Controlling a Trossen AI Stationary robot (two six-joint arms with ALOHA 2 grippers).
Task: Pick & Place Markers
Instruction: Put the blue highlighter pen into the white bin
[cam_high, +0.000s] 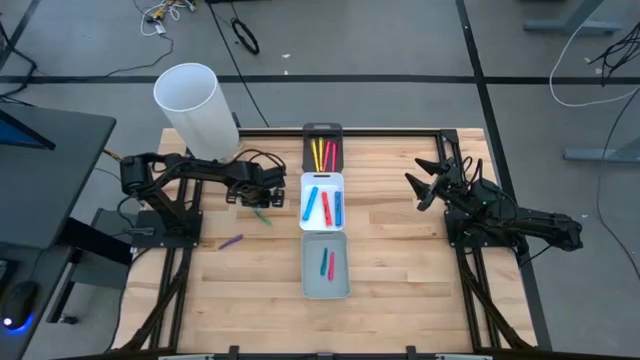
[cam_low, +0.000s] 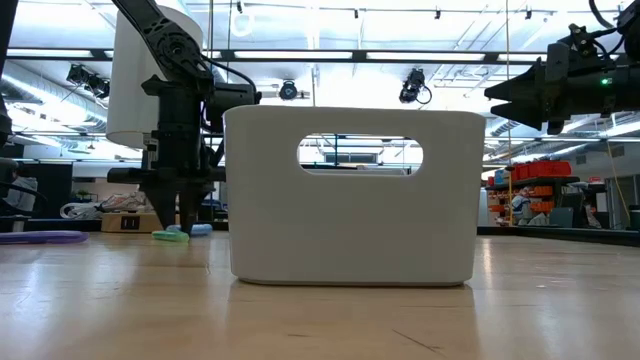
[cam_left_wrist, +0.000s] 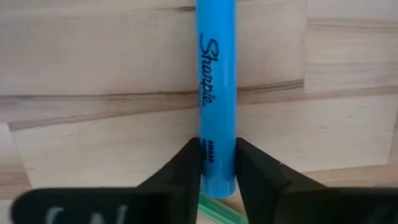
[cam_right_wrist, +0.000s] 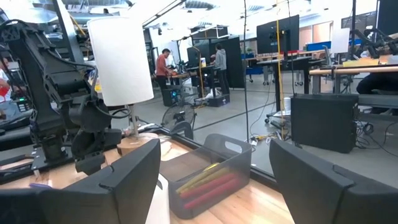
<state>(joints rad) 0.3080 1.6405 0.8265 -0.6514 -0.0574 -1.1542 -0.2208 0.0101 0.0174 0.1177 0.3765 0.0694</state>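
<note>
My left gripper (cam_high: 262, 197) points down at the table left of the white tray (cam_high: 322, 181) and is shut on a blue marker (cam_left_wrist: 217, 62) that lies on the wood. A green marker (cam_high: 262, 215) lies just beside it, and its tip shows by the fingers as the green marker (cam_left_wrist: 214, 211). A purple marker (cam_high: 231, 241) rests flat nearer the table's near-left. More markers lie in the trays: yellow and red ones in the black tray (cam_high: 322, 131), blue and red ones in the white tray and the grey tray (cam_high: 325, 290). My right gripper (cam_high: 420, 185) hovers open right of the trays. My left gripper pinches the blue marker near one end (cam_left_wrist: 217, 158) between its two fingers (cam_left_wrist: 186, 168), one on each side of the barrel. The fingers come from above, pointing down, and lie across the marker. In the low view the marker (cam_low: 200, 229) still looks to lie on the table.
A tall white cylinder (cam_high: 195, 105) stands at the far left of the table, behind my left arm. The three trays form a row down the table's middle. Bare wood (cam_high: 400, 260) lies between the trays and my right arm. People stand in the room beyond.
</note>
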